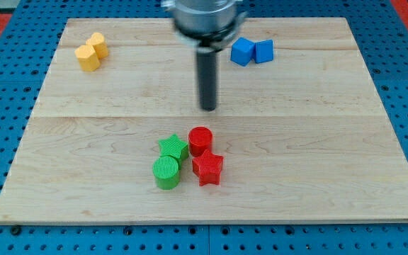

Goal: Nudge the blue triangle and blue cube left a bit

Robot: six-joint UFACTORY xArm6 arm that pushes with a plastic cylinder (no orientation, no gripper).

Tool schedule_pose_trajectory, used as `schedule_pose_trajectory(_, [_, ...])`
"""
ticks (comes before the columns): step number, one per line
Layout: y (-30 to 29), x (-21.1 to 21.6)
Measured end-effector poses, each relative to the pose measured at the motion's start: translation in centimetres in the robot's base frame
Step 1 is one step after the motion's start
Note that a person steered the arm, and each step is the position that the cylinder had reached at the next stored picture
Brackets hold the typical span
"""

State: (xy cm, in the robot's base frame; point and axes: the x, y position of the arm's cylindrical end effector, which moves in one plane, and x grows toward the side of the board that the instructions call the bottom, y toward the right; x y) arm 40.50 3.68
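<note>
The wooden board (374, 142) fills most of the view. My tip (208, 108) is a bare rod with no fingers, so nothing opens or closes; it is moving near the centre, touching no block. The blue cube (242, 52) and blue triangle (264, 50) touch each other at about one o'clock from my tip. Yellow blocks (91, 52) lie at ten o'clock; the red and green group (188, 161) at six. Risk, I think: approaching directly would hit the pair from the left and push it right, so the tip must circle around first
</note>
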Motion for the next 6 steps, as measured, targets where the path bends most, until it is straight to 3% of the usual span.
schedule_pose_trajectory(1, [11.2, -5.4])
schedule_pose_trajectory(2, [17.9, -9.6])
schedule_pose_trajectory(4, [5.9, -10.8])
schedule_pose_trajectory(5, [3.2, -10.8])
schedule_pose_trajectory(6, [-5.5, -12.0])
